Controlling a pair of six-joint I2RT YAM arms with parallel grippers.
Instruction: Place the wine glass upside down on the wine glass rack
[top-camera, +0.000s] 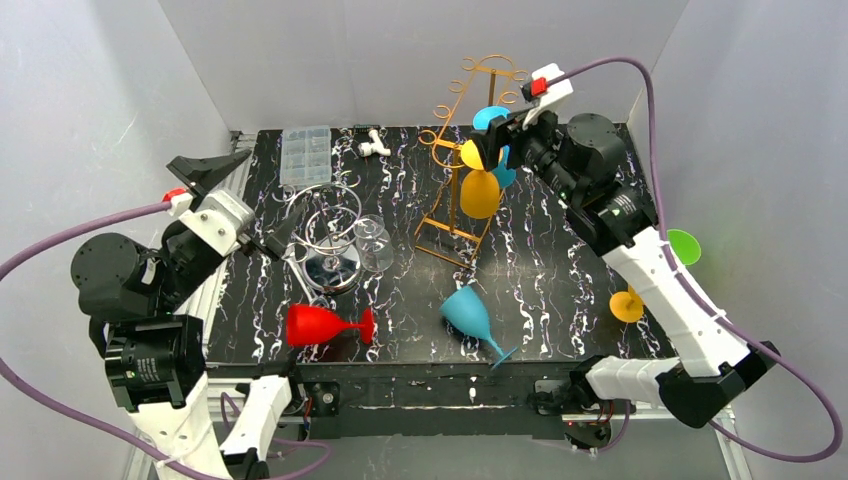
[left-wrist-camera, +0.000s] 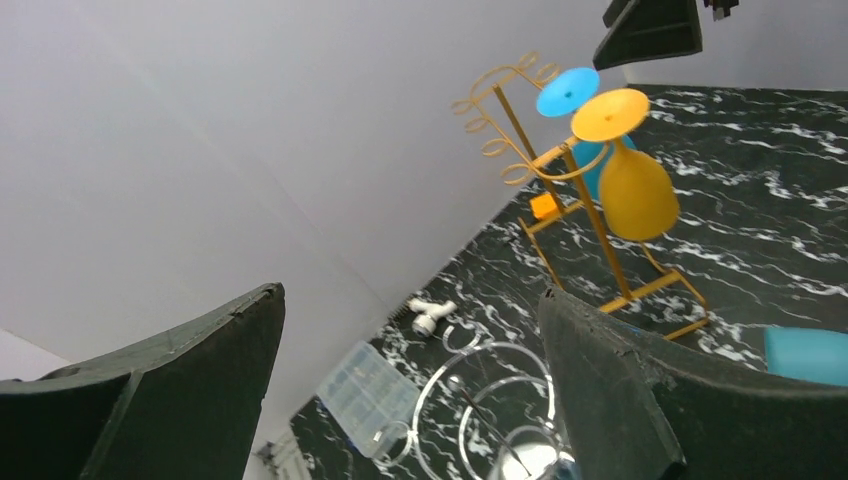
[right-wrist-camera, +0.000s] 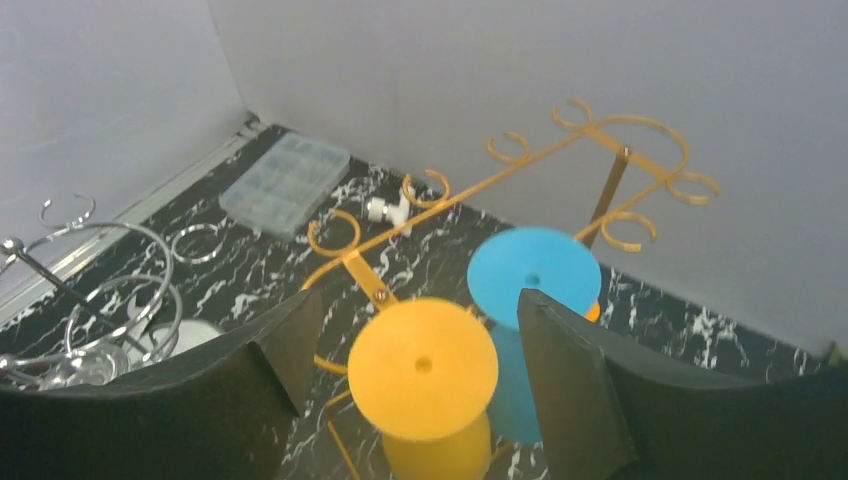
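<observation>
The yellow wine glass (right-wrist-camera: 422, 367) hangs upside down on the gold wine glass rack (right-wrist-camera: 607, 190), foot uppermost and bowl down, so its long axis runs straight up and down. A blue wine glass (right-wrist-camera: 533, 275) hangs the same way just beside it, farther along the same arm. My right gripper (right-wrist-camera: 418, 310) sits above and just short of that yellow foot. Its fingers are spread to either side of the disc with a gap showing on both sides, so I read it as released, gripping nothing. The glass lies ahead of and below my right gripper, centred in the gap. I judge that any retreat should go back along the gripper's own line, not sideways, or a finger could catch the rim of the foot and tip the glass off its loop. My left gripper (left-wrist-camera: 408, 300) hangs released and empty, well away on the far side of the surface (top-camera: 560, 270), so the right arm is much the nearer. A teal wine glass (top-camera: 468, 312) and a red wine glass (top-camera: 318, 325) lie on their sides near the front edge.
</observation>
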